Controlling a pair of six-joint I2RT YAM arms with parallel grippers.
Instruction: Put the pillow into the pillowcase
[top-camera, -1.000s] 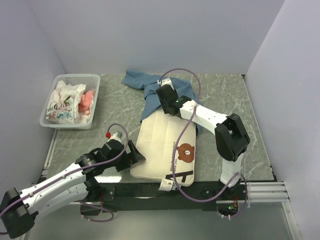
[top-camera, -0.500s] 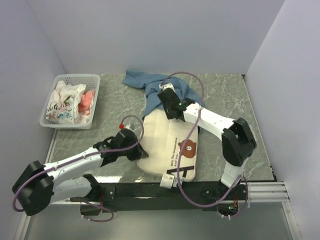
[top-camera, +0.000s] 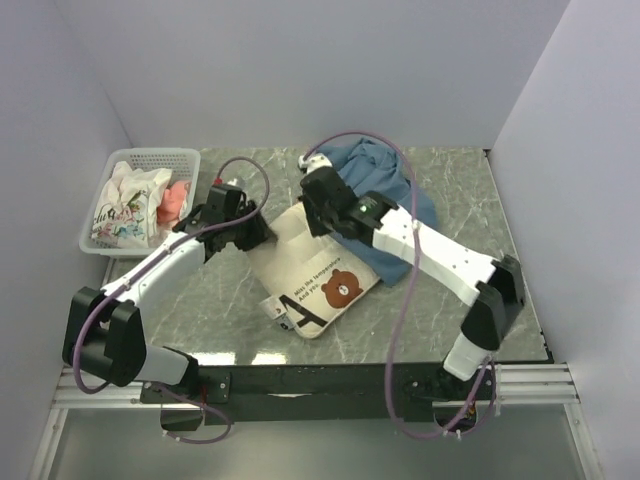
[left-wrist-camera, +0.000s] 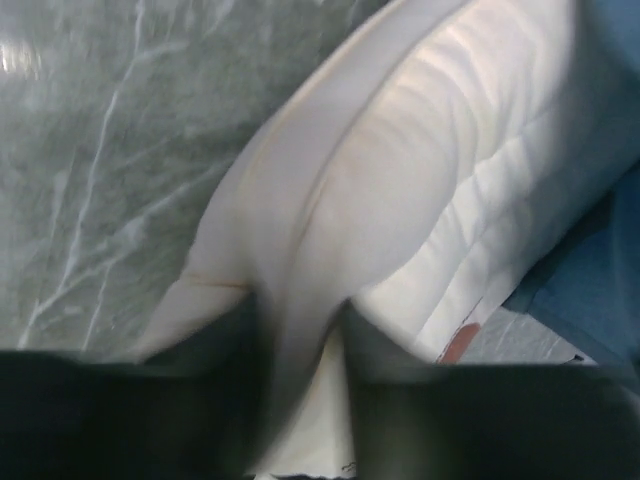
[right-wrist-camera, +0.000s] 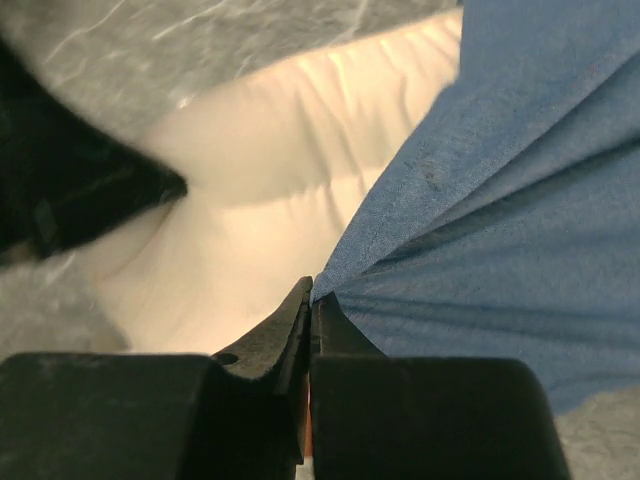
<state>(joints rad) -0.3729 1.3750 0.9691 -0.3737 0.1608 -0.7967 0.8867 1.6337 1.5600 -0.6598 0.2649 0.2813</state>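
Cream pillow (top-camera: 315, 275) lying in the middle of the counter (top-camera: 450, 210), bear side up, left claw (top-camera: 250, 232) clamped on its left corner, right claw (top-camera: 316, 192) pinching the edge of the blue pillowcase (top-camera: 385, 172) at the pillow's far end

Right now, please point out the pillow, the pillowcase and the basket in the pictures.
pillow (top-camera: 295, 250), top external view, on its printed cream face.
pillowcase (top-camera: 375, 168), top external view, on its bunched far part.
basket (top-camera: 160, 153), top external view, on its far rim.
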